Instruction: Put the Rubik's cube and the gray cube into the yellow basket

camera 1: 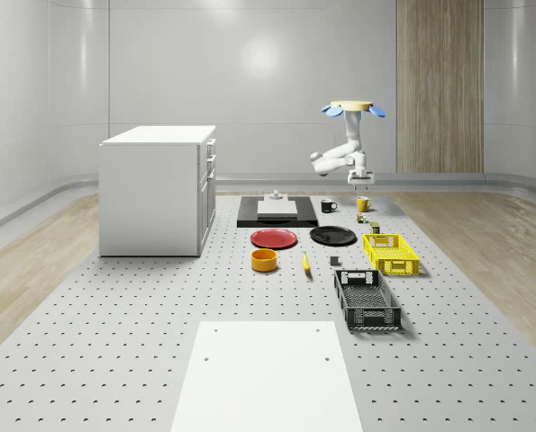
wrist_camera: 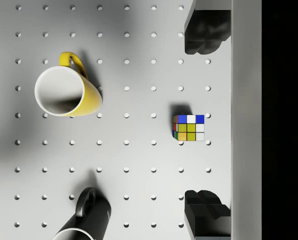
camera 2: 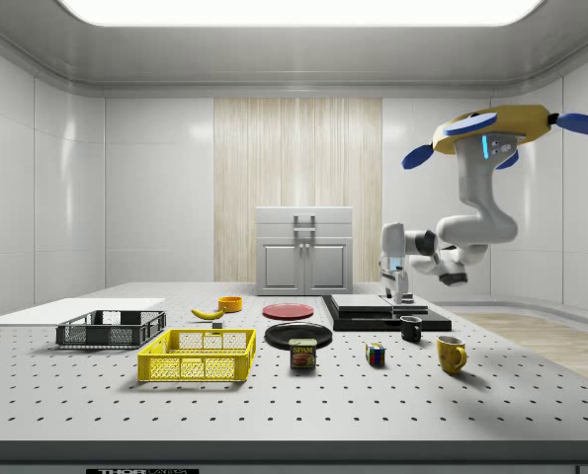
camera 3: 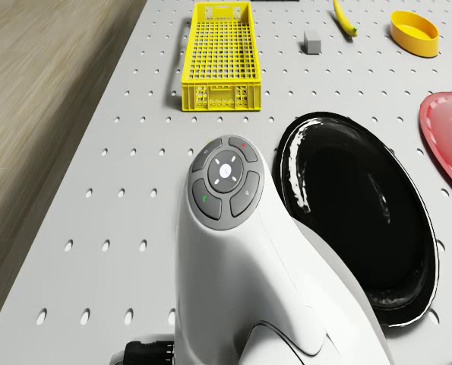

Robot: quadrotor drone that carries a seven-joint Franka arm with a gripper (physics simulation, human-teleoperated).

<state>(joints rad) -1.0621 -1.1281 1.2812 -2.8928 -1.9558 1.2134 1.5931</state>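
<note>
The claw (wrist_camera: pixel 207 120) stands wide open and holds nothing; in the wrist view its two dark fingertips (wrist_camera: pixel 205 31) frame the small multicoloured Rubik's cube (wrist_camera: pixel 189 128), which sits untouched on the perforated grey metal bench (wrist_camera: pixel 138 150) well below them. Beside the cube on the bench stand a glossy yellow ceramic mug (wrist_camera: pixel 68 91) and a black mug (wrist_camera: pixel 86 220).

The white jointed arm (camera 2: pixel 476 222) drops from the drone, bends at the elbow and reaches sideways, with the wrist turned so the claw points straight down.

The drone (camera 2: pixel 496 131), a yellow disc body with blue rotor blades, hovers high over the far end of the bench, above the mugs.

The yellow plastic lattice basket (camera 1: pixel 390 253) lies nearer the whole-scene camera than the Rubik's cube, apart from it. The small plain gray cube (camera 3: pixel 313 42) rests on the bench just beside the basket, between it and a yellow banana (camera 3: pixel 345 18). A shiny black round plate (camera 3: pixel 362 213) lies near.
</note>
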